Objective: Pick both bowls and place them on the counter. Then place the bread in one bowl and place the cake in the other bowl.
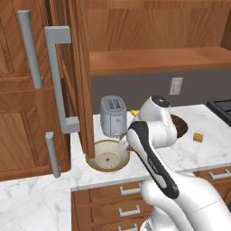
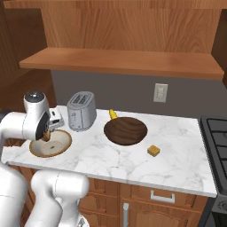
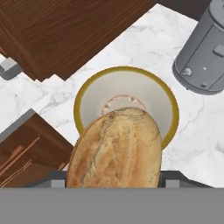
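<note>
My gripper [image 3: 114, 177] is shut on the bread [image 3: 114, 148], a crusty brown oval loaf that hangs just above the beige bowl [image 3: 127, 85]. That bowl [image 1: 108, 156] [image 2: 51, 144] sits on the counter [image 2: 177, 166] at its left end, with the gripper [image 2: 46, 134] directly over it. The dark wooden bowl [image 2: 125, 130] [image 1: 180, 126] rests further right, partly hidden behind my arm in the left base view. Right of it, the cake [image 2: 153, 150] [image 1: 197, 137], a small tan cube, lies on the marble.
A grey toaster [image 2: 82, 111] [image 1: 113, 116] [image 3: 203, 57] stands close behind the beige bowl. A yellow cylinder [image 2: 113, 114] lies at the wooden bowl's far rim. A tall wooden cabinet door [image 1: 83, 76] stands beside the bowl on the left. A stove [image 2: 217, 142] borders the counter's right end.
</note>
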You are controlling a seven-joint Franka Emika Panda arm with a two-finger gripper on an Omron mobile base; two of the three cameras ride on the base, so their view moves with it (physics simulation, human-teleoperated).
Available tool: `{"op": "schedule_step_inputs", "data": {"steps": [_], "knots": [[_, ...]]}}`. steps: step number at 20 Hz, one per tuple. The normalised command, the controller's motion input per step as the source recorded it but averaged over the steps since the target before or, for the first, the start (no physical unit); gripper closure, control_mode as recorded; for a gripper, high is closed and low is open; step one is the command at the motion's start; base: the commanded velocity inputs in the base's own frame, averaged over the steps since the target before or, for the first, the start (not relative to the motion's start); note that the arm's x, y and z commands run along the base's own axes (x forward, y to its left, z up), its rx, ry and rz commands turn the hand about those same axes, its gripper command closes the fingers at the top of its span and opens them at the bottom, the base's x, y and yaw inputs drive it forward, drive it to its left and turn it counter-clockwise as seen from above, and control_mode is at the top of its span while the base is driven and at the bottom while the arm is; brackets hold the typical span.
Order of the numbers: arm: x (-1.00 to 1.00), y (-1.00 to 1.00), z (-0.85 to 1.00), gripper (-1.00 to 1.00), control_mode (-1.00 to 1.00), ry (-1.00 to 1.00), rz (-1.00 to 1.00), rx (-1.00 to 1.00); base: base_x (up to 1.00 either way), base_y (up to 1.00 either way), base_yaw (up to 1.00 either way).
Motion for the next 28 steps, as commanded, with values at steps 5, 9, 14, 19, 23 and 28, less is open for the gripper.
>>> {"op": "schedule_step_inputs", "data": {"steps": [5, 9, 14, 19, 23, 28], "knots": [[0.29, 0.25, -0.17, 1.00, -1.00, 0.00, 0.00, 0.00, 0.00, 0.00, 0.00], [0.04, 0.05, -0.11, 1.00, -1.00, 0.00, 0.00, 0.00, 0.00, 0.00, 0.00], [0.09, 0.00, -0.27, 1.00, -1.00, 0.00, 0.00, 0.00, 0.00, 0.00, 0.00], [0.17, 0.05, -0.31, 1.00, -1.00, 0.00, 0.00, 0.00, 0.00, 0.00, 0.00], [0.24, 0.13, -0.31, 1.00, -1.00, 0.00, 0.00, 0.00, 0.00, 0.00, 0.00], [0.23, 0.11, -0.26, 1.00, -1.00, 0.03, 0.00, 0.00, 0.00, 0.00, 0.00]]}}
